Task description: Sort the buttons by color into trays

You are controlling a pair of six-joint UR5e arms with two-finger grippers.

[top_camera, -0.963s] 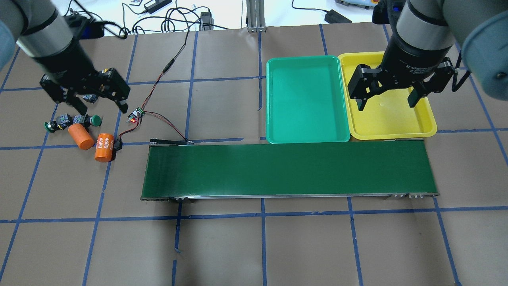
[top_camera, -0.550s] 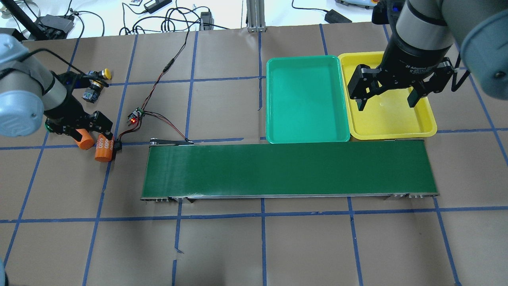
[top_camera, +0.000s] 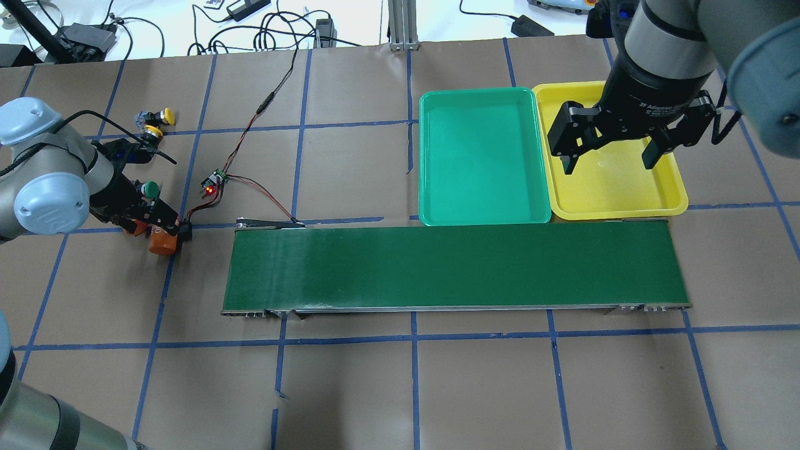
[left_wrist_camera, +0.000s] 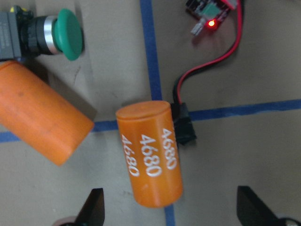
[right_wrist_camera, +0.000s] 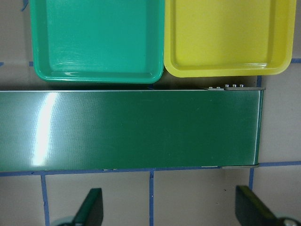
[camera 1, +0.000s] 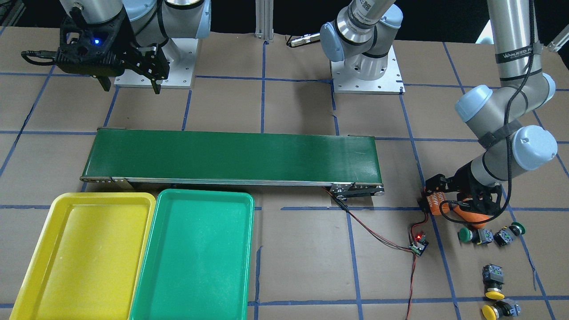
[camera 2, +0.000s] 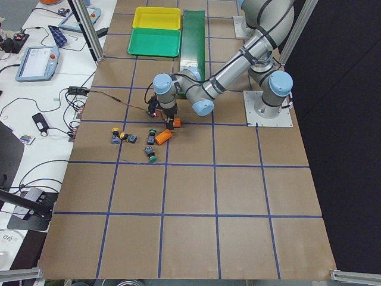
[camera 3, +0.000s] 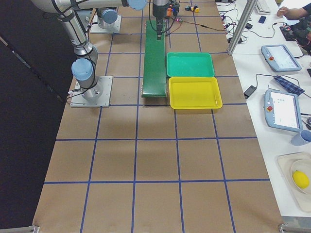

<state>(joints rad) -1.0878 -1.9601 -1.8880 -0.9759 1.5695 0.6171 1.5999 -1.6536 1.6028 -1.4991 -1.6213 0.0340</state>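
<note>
Overhead and front views face oppositely, sharing the conveyor (top_camera: 456,265).

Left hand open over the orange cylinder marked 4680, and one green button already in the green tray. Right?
Not quite: the green tray is empty, as the front-facing view shows. The left hand is open over the orange cylinder marked 4680.
</note>
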